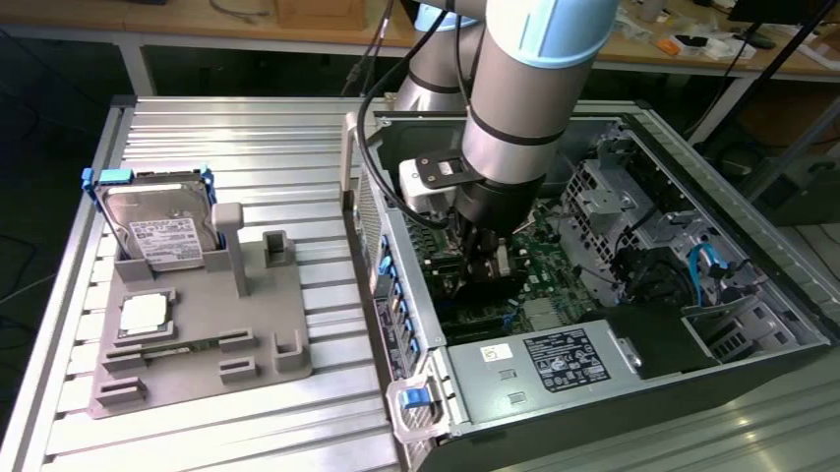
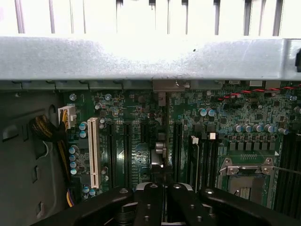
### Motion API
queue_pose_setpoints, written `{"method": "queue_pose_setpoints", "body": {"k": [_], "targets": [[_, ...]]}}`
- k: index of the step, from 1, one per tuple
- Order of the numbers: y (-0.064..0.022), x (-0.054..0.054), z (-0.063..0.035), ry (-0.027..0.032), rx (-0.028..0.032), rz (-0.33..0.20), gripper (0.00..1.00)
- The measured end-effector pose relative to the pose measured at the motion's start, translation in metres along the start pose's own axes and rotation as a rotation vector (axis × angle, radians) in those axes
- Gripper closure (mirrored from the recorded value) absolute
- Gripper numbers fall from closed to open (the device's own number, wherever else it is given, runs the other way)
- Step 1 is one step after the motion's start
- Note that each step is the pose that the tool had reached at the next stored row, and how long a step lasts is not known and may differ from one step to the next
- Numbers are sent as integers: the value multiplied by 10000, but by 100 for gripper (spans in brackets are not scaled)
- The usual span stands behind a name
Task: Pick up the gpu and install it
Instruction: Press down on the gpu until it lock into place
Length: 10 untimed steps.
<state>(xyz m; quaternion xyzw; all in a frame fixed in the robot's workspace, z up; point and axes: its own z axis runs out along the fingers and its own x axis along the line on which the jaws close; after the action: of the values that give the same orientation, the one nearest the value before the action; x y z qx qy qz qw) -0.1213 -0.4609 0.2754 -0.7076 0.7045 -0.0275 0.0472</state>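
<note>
My gripper reaches down into the open computer case, over the green motherboard. In the wrist view its black fingers are pressed together on the gpu, a thin dark card seen edge-on. The card runs from the gripper to its silver bracket at the case wall. It stands on edge among the black slots of the motherboard. Whether it sits in a slot I cannot tell.
On the exterior view's left, a grey fixture holds a silver hard drive with a blue frame, a square chip and a slim stick. Inside the case are a power supply, a white slot and a processor socket.
</note>
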Motion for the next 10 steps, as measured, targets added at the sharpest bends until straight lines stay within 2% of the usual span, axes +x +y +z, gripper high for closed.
{"method": "queue_pose_setpoints", "body": {"k": [5, 7, 10], "targets": [[11, 0, -1, 1, 0, 2, 89], [57, 0, -6, 0, 4, 0, 89], [164, -1, -17, 0, 47, -1, 89]]}}
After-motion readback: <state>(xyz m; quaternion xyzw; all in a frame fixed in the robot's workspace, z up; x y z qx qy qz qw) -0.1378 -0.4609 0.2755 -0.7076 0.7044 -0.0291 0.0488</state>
